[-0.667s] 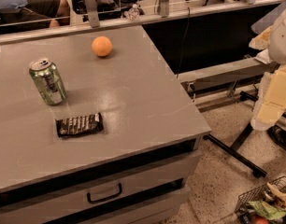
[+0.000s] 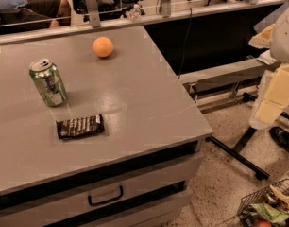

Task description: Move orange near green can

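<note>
Sitting near the table's (image 2: 149, 103) far edge, the orange (image 2: 103, 47) lay well apart from the green can (image 2: 48, 82). The gripper was the cream shape in view at right, open and empty. Reaching for the orange seemed next.

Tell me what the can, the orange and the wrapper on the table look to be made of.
Green can: thin metal, likely aluminium; glossy sides, silver top with pull tab. Orange: fruit peel, matte, evenly coloured. Wrapper: probably plastic foil; dark, with crinkled glints. The gripper hangs right of the table, off its edge.
</note>
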`<action>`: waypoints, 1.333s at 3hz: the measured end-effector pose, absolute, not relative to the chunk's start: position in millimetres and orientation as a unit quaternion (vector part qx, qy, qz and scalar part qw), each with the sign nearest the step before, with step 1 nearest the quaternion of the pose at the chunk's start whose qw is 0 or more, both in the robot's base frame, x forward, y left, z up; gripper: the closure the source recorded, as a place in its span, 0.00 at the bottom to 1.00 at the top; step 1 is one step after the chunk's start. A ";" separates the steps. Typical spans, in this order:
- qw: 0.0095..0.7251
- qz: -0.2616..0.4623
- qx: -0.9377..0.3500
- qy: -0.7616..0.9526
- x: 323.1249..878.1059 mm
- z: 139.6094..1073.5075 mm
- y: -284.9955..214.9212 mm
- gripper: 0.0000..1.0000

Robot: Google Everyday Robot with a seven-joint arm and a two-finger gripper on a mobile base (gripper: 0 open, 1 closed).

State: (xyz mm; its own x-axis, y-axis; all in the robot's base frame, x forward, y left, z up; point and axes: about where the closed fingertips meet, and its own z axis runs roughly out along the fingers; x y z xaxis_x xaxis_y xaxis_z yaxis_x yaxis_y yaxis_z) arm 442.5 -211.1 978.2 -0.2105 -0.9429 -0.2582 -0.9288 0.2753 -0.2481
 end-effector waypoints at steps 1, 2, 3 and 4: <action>0.249 0.026 -0.590 0.768 465.6 974.8 -205.7 0.00; 0.335 0.093 -0.583 0.734 505.6 973.0 -185.0 0.00; 0.409 0.154 -0.580 0.688 546.7 977.3 -152.7 0.00; 0.459 0.196 -0.587 0.638 590.4 978.9 -95.9 0.00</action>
